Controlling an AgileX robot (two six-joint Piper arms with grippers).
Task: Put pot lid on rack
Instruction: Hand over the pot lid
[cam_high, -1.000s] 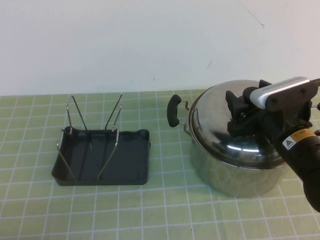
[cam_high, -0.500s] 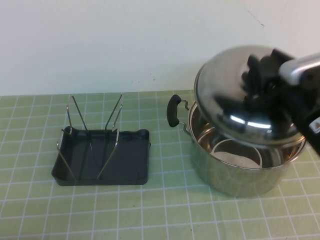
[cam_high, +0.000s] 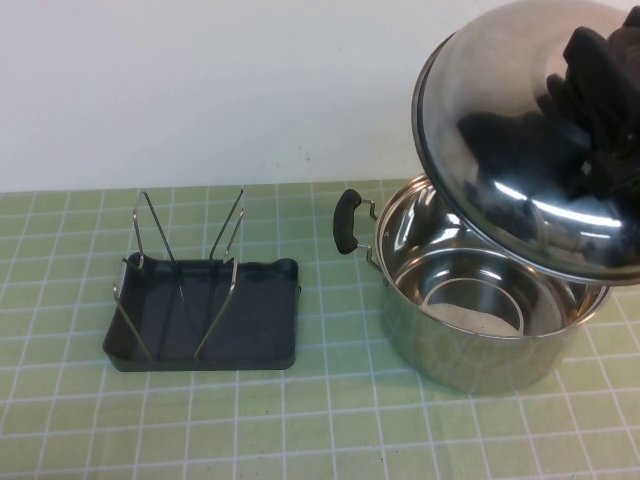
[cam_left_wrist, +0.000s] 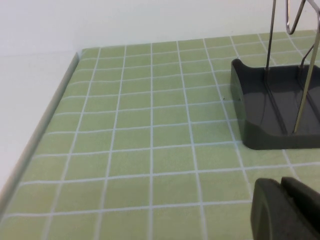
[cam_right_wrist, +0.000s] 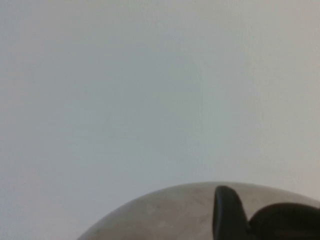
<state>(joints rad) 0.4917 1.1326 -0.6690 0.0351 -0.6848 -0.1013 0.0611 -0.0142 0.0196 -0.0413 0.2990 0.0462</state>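
Note:
The shiny steel pot lid hangs tilted in the air above the open pot, its dome facing right and toward the camera. My right gripper is shut on the lid's black knob at the upper right of the high view; the right wrist view shows the lid's dome and one black finger against the white wall. The dark grey rack with wire prongs stands to the left of the pot, empty. My left gripper is shut and empty, low over the mat beside the rack; it is out of the high view.
The deep steel pot with a black side handle stands open at the right on the green checked mat. A white wall runs behind. The mat's edge shows in the left wrist view.
My right gripper has lifted the lid off the pot, up and to the right, and tilted it. The pot now stands open. The rack has not moved.

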